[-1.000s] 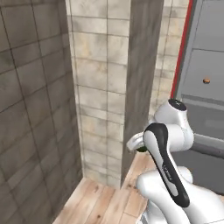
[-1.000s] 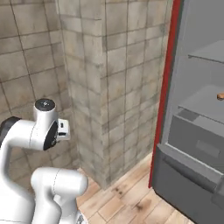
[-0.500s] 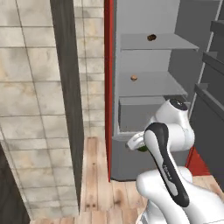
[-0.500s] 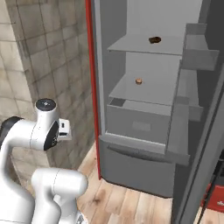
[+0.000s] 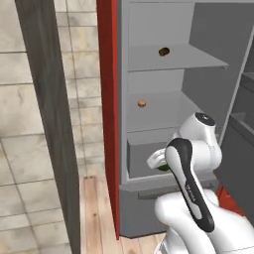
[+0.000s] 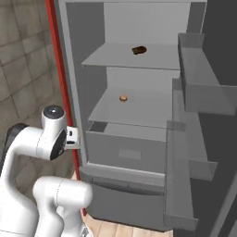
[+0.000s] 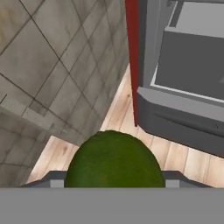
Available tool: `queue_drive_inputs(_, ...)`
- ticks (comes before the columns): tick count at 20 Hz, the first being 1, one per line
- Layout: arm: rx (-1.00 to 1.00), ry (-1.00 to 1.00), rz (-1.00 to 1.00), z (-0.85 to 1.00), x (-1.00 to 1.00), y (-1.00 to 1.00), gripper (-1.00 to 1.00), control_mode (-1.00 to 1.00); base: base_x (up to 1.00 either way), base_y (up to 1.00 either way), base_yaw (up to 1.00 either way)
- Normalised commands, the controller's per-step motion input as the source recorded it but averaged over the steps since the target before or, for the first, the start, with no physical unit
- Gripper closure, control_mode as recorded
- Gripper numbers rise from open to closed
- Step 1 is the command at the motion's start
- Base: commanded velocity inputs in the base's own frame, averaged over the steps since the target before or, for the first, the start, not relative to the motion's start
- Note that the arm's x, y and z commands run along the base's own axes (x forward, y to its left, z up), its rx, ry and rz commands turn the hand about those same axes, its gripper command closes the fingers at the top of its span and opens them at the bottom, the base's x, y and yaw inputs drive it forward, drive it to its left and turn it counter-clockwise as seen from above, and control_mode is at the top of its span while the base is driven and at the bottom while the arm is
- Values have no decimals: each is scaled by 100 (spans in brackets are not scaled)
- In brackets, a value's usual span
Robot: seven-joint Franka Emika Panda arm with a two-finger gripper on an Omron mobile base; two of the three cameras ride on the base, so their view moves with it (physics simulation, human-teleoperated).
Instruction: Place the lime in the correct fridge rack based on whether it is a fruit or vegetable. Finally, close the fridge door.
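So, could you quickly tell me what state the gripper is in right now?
Gripper: closed on the lime, held in front of the open fridge.

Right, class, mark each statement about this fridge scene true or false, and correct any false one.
1. The gripper holds the lime. True.
2. The fridge door is closed. False: it stands open, showing the shelves inside.
3. A dark brown lump lies on the fridge rack. True.
4. The small tan-orange item sits in the drawer box. False: it lies on the lower shelf, above the drawer box.
5. The lime already rests on the fridge rack. False: it is in the gripper, outside the fridge.
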Motion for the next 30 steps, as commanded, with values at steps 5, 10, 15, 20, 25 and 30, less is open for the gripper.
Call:
queue_drive_inputs(5,0,0,0,0,0,0,100,100,36,-16,-20)
queue_drive_inputs(10,0,0,0,0,0,0,100,100,55,-1,-16)
queue_drive_inputs(15,0,0,0,0,0,0,100,100,65,-2,-14)
queue_drive_inputs(20,0,0,0,0,0,0,100,100,39,-22,-19)
queue_drive_inputs(25,0,-7,-14,16,8,-27,100,-100,0,0,0)
queue_drive_inputs(30,0,-17,-9,41,-30,-38,100,-100,0,0,0)
